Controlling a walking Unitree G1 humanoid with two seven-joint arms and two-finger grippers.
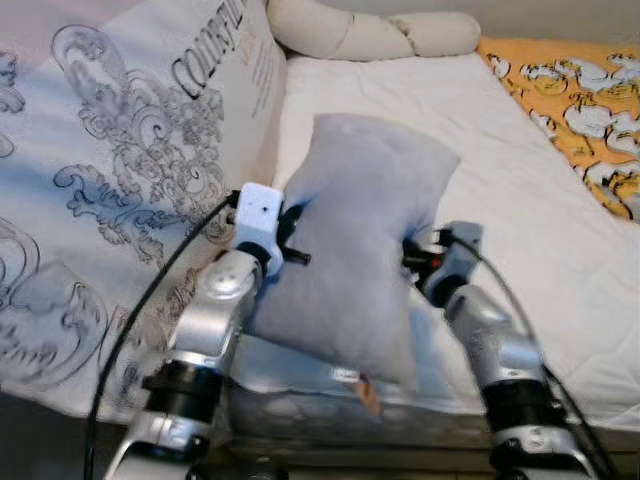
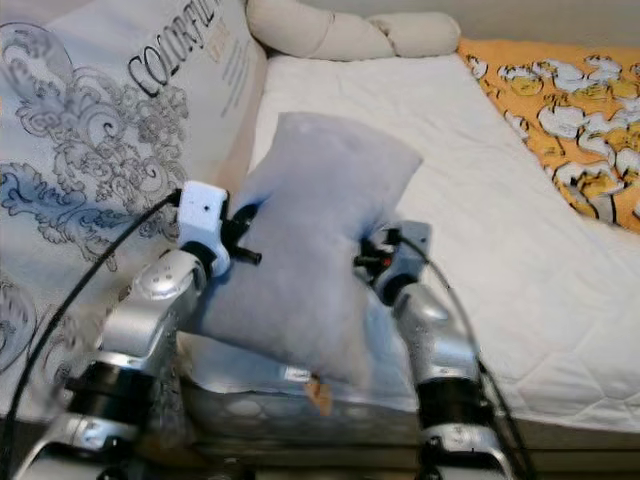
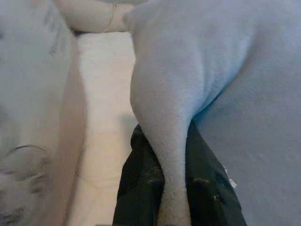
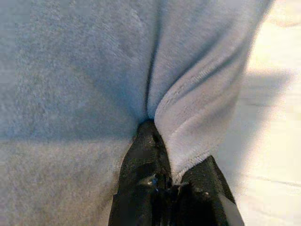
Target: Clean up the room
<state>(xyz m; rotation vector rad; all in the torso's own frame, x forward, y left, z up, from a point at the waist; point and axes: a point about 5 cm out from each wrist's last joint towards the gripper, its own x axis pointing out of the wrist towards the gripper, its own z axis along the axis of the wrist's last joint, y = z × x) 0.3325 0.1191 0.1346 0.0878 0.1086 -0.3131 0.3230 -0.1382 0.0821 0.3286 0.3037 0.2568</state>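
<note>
1. A bed point(image 1: 520, 200) covered by a white quilted sheet is seen ahead, its near edge running just beyond the two silver arms; a wide bare stretch of sheet lies open beyond and to the right of the held pillow.
2. The left side of the bed is bounded by a large patterned bag point(image 1: 120, 170), pale with grey scrollwork and printed lettering, which rises above the mattress surface and lies just beside the pillow.
3. At the far right, an orange blanket point(image 1: 580, 110) with a white pattern is spread along the bed's edge, well apart from the pillow.
4. At the head of the bed, a cream bolster point(image 1: 370, 32) is laid across the far edge.
5. One light blue-grey pillow point(image 1: 360, 250) is held upright and slightly tilted above the near edge of the bed, between the two arms. Its cover looks soft and fleecy, and a small tag hangs from its lower edge.
6. The left gripper point(image 3: 175, 188) is closed on a pinched fold of the pillow's left side; fabric is squeezed between both black fingers point(image 3: 141, 183).
7. The right gripper point(image 4: 174, 181) is clamped on a seamed fold at the pillow's right side.
8. Counted: one pillow, one bolster, one patterned bag, one blanket, two grippers.
</note>
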